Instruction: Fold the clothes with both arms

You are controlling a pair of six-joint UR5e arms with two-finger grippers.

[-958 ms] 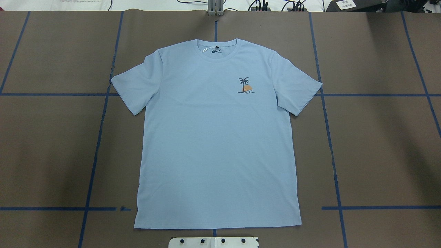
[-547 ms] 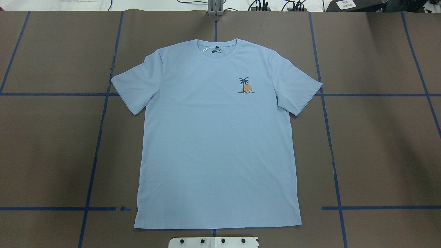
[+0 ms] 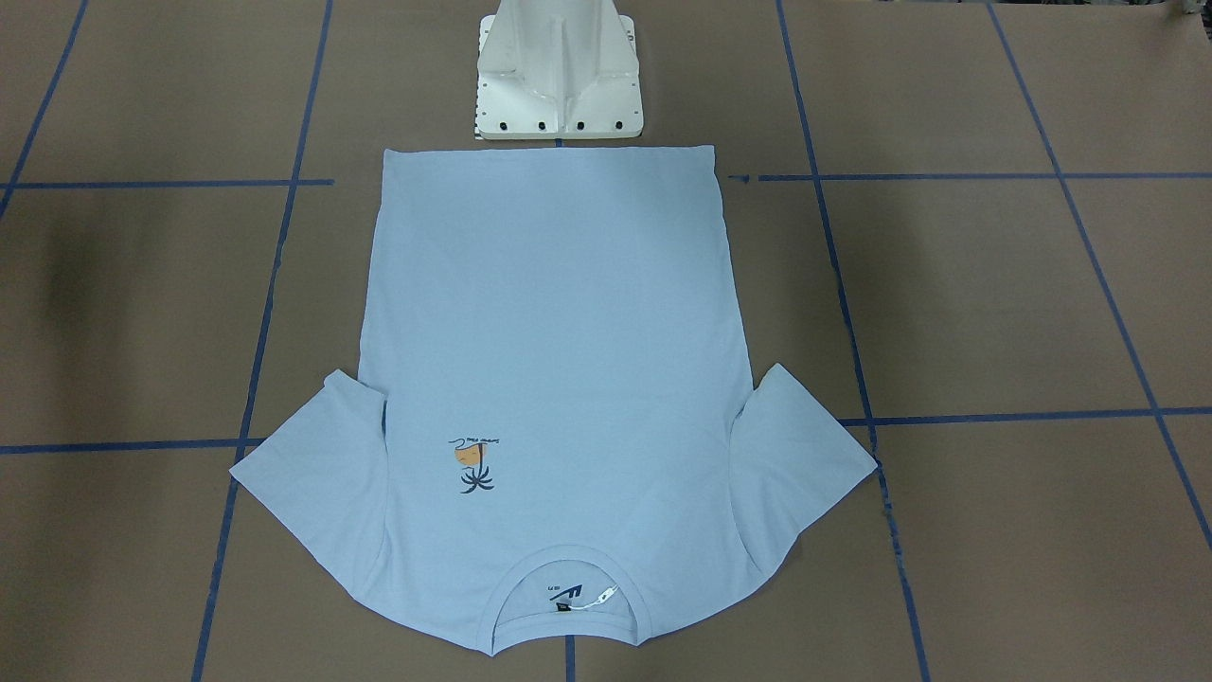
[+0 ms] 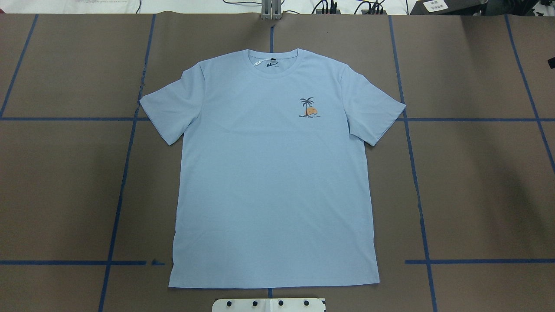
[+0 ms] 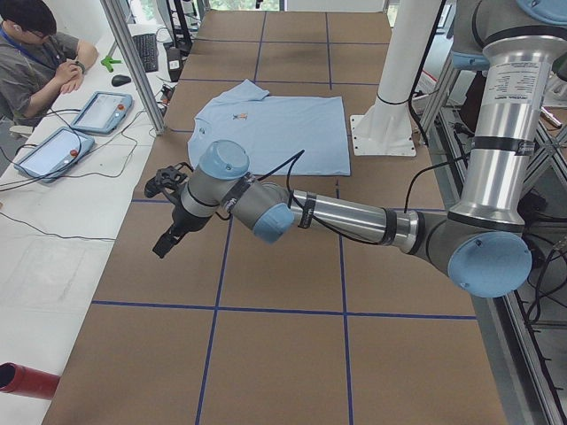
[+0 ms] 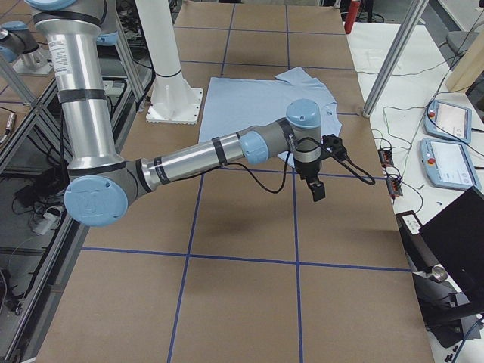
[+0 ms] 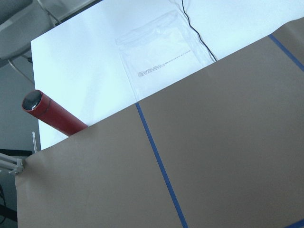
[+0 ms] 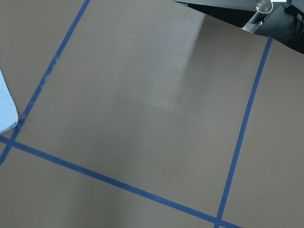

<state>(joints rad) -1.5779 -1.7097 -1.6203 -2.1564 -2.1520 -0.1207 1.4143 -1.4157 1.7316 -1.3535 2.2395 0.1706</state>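
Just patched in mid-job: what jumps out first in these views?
A light blue short-sleeved T-shirt lies flat, print up, in the middle of the brown paper-covered table, collar away from the robot. The black left gripper and black right gripper hang over the table well off to either side, touching no cloth.

Brown table covering (image 4: 477, 182) crossed by a grid of blue tape lines (image 4: 477, 261). A white pedestal base (image 3: 559, 85) stands at the middle of one long edge. A red cylinder (image 5: 25, 379) stands on a white surface, well apart from the fingers (image 5: 160, 250) of the left gripper (image 5: 163, 246), on the camera's side. Beyond those fingers are two blue-edged tablets (image 5: 100, 110) and a seated person (image 5: 31, 53). The same two tablets (image 6: 452, 121) lie well apart from the right gripper (image 6: 318, 190) fingers.
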